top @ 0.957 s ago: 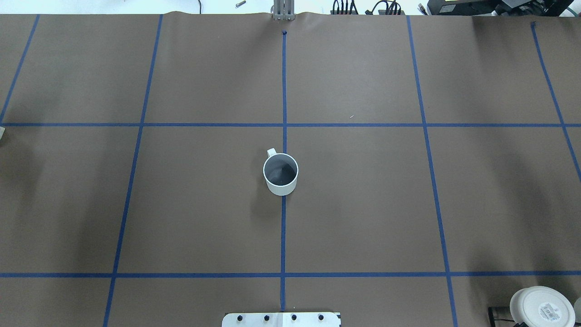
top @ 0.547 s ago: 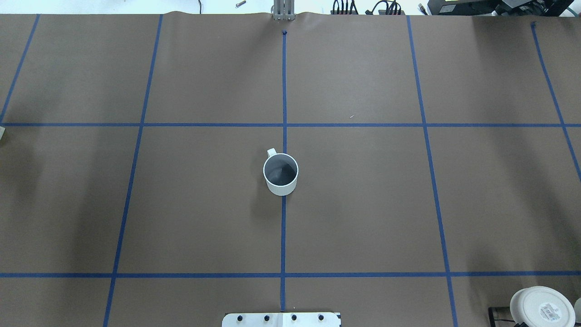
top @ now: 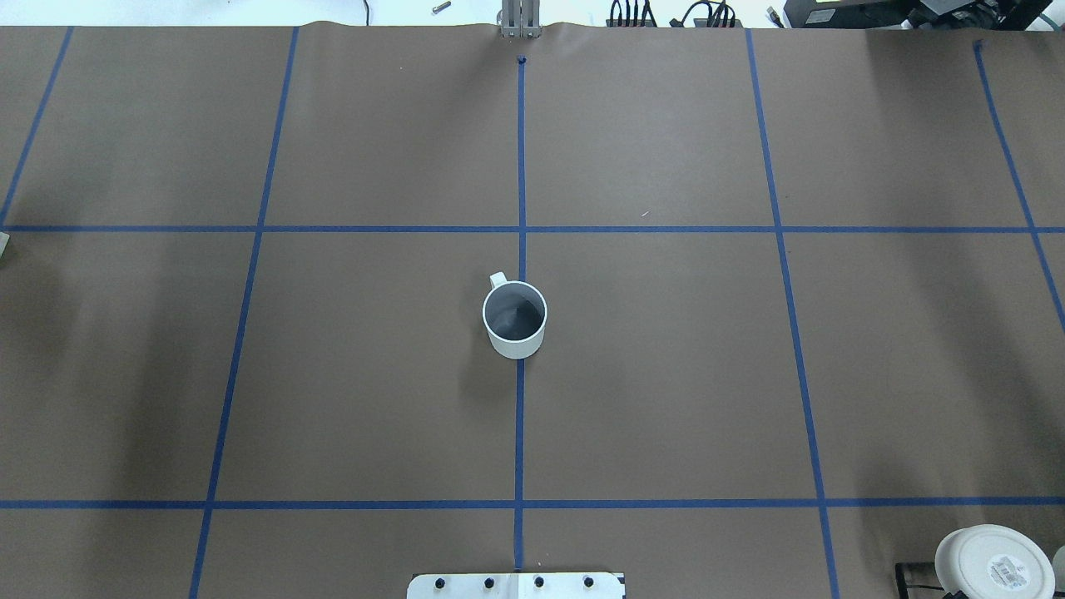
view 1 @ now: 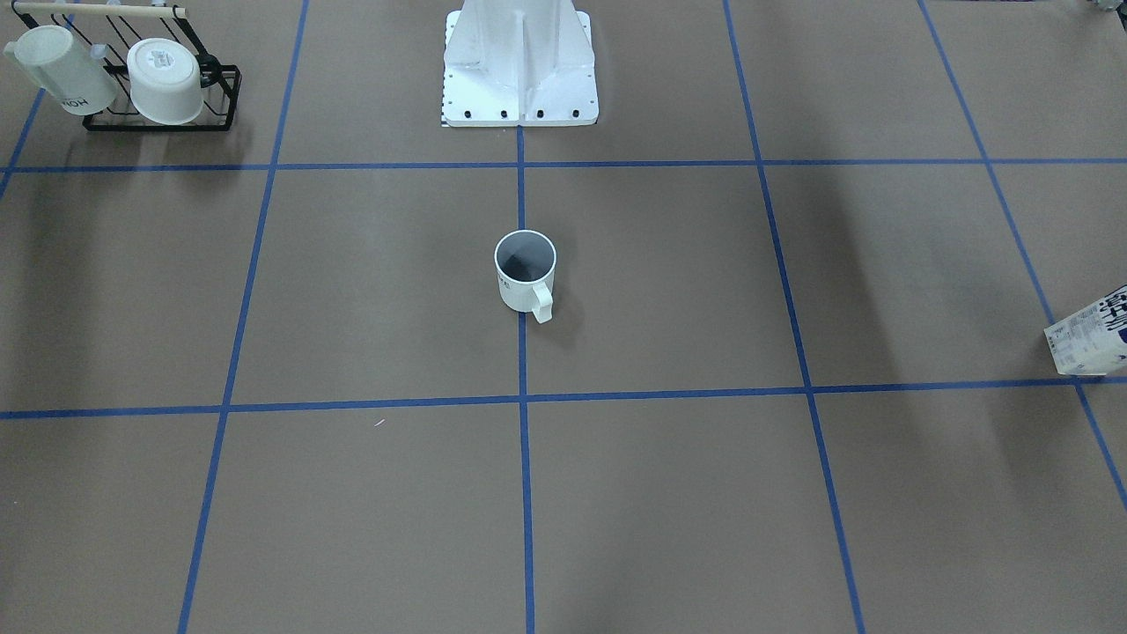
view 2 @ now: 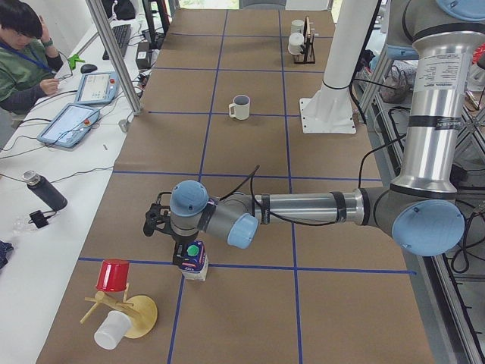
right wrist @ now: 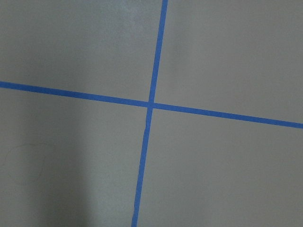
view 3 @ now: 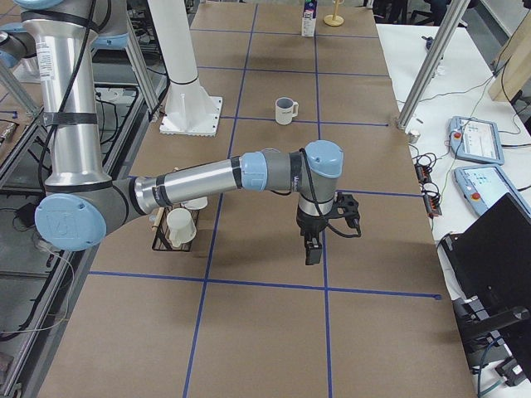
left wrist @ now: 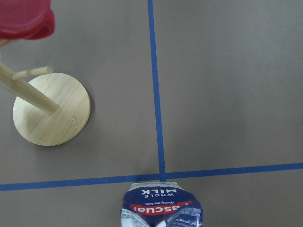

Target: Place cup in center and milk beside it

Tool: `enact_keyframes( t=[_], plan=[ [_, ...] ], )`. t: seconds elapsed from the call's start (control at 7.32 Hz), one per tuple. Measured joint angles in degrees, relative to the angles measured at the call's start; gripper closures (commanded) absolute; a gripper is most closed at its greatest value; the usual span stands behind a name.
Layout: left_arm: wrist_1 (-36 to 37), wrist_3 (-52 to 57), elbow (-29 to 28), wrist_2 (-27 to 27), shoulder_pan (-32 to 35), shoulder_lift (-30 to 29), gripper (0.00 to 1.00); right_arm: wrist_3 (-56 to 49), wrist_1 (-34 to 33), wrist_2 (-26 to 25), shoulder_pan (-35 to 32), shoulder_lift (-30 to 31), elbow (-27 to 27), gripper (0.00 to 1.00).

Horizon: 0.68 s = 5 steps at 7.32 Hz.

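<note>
The cup, a small white mug with a dark grey inside, stands upright on the centre tape line, handle towards the far side; it also shows in the front view. The milk stands upright at the table's left end on a tape crossing, and its top shows in the left wrist view. My left gripper hangs just above the milk's cap; I cannot tell if it is open or shut. My right gripper points down over bare table near a tape crossing, far from the cup; its state is unclear too.
A black rack with two white mugs stands near the robot's right side. A wooden mug tree with a red cup and a white cup stands beside the milk. The white robot base is behind the cup. An operator sits at the side table.
</note>
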<state>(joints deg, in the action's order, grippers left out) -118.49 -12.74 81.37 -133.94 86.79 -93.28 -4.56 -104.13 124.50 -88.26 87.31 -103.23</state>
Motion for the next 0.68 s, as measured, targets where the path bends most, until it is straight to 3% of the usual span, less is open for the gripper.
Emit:
enact_keyframes(
  t=[0.27, 0.41, 0.68],
  plan=[
    [-3.15, -0.14, -2.58, 1.11, -0.65, -0.22, 0.14, 0.14, 0.06, -0.04, 0.01, 0.05, 0.12, 0.0],
    [-3.67, -0.27, -2.9, 1.15, -0.73, -0.31, 0.32, 0.17, 0.06, -0.04, 0.01, 0.05, 0.12, 0.0],
    [-4.49, -0.34, -3.07, 1.0, -1.36, -0.37, 0.34, 0.18, 0.07, -0.07, 0.01, 0.04, 0.13, 0.0]
  ],
)
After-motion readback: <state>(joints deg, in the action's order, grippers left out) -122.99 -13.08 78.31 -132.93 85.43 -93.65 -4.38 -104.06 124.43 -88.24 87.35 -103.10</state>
